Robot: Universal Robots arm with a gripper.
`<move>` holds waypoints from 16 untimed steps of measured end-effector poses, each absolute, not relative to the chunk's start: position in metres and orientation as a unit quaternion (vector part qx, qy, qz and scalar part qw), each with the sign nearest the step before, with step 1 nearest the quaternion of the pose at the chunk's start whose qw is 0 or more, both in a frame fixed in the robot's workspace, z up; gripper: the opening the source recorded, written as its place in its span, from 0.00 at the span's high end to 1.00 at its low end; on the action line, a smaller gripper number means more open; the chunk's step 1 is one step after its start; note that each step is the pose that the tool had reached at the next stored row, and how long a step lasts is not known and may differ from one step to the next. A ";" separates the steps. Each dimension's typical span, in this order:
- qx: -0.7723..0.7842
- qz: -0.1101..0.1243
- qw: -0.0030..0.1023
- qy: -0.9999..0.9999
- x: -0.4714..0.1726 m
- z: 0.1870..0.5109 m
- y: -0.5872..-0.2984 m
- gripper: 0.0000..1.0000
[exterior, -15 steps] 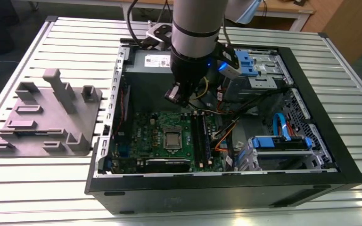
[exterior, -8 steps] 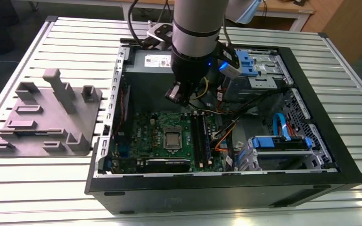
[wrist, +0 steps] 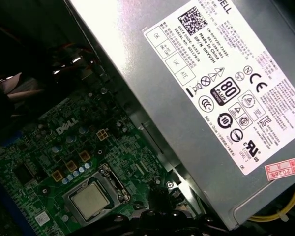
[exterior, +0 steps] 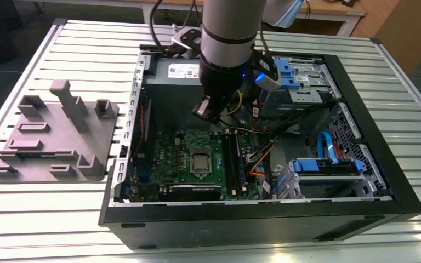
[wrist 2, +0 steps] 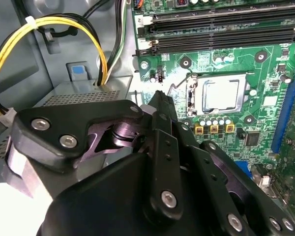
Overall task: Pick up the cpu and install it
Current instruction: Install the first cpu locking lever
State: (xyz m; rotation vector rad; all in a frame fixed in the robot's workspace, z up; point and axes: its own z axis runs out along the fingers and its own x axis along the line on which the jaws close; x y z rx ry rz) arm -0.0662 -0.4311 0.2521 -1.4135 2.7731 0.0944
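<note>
The cpu, a small square chip with a pale silver top, lies flat inside the silver socket frame on the green motherboard of the open computer case. Both wrist views show the cpu seated there, with nothing touching it. My gripper hangs above the board's far edge, near the power supply and short of the socket. Its black fingers come together at one tip, shut and holding nothing.
The grey power supply with yellow and black cables sits close beside the gripper. Black memory slots line one side of the socket. Blue drive caddies fill the case at the exterior view's right. A grey tray rests on the slatted table.
</note>
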 end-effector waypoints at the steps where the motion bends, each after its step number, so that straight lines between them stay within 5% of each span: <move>1: -0.454 0.030 0.014 0.890 -0.066 0.252 -0.431 0.90; 16: -0.454 0.030 0.014 0.890 -0.066 0.246 -0.428 0.90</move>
